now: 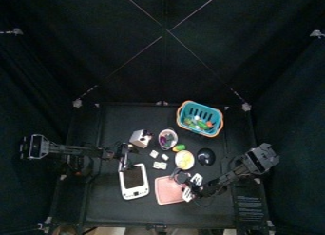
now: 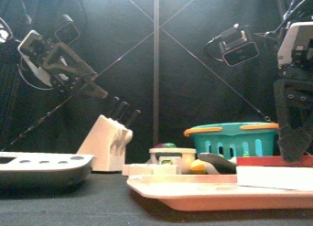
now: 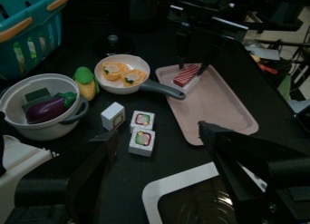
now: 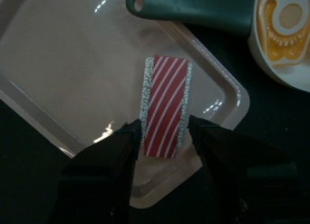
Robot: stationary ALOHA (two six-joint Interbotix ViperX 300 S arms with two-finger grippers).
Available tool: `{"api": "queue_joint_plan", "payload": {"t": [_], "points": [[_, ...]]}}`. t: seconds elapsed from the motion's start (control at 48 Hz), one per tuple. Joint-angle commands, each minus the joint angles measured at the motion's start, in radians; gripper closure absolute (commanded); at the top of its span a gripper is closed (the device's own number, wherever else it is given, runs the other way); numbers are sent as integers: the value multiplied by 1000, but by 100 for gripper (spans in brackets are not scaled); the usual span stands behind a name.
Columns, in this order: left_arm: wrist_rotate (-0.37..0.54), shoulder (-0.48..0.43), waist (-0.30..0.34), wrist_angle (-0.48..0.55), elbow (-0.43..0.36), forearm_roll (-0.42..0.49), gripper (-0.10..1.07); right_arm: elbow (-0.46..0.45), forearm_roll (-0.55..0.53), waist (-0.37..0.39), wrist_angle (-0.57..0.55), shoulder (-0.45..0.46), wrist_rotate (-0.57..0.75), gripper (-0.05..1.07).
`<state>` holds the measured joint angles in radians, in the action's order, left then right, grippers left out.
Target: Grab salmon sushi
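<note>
Your right gripper (image 4: 165, 137) hangs over the pink tray (image 4: 72, 64) with its jaws spread wide, one on each side of the sushi (image 4: 168, 101). That red-and-white striped piece lies flat near the tray's edge, not yet pinched or lifted. You've lined up; finishing the close and lifting remain. Your left gripper (image 3: 158, 178) rests spread over the table's (image 3: 242, 82) opposite side.
</note>
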<state>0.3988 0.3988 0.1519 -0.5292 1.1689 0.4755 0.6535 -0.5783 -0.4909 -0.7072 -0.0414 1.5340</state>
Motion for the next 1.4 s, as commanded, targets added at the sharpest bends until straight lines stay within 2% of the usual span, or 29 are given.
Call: {"api": "queue_joint_plan", "payload": {"t": [0.0, 0.396, 1.167, 1.375], "points": [[-2, -2, 0, -3, -11, -2, -5, -9, 0, 8, 0, 15, 2, 22], [-2, -2, 2, -5, -11, -2, -5, -3, 0, 11, 5, 11, 2, 34], [-2, -3, 2, -3, -11, -2, -5, -8, 0, 21, 6, -20, -2, 36], [-2, -3, 2, -3, -11, -2, -5, -8, -2, 23, 6, -15, -2, 48]]}}
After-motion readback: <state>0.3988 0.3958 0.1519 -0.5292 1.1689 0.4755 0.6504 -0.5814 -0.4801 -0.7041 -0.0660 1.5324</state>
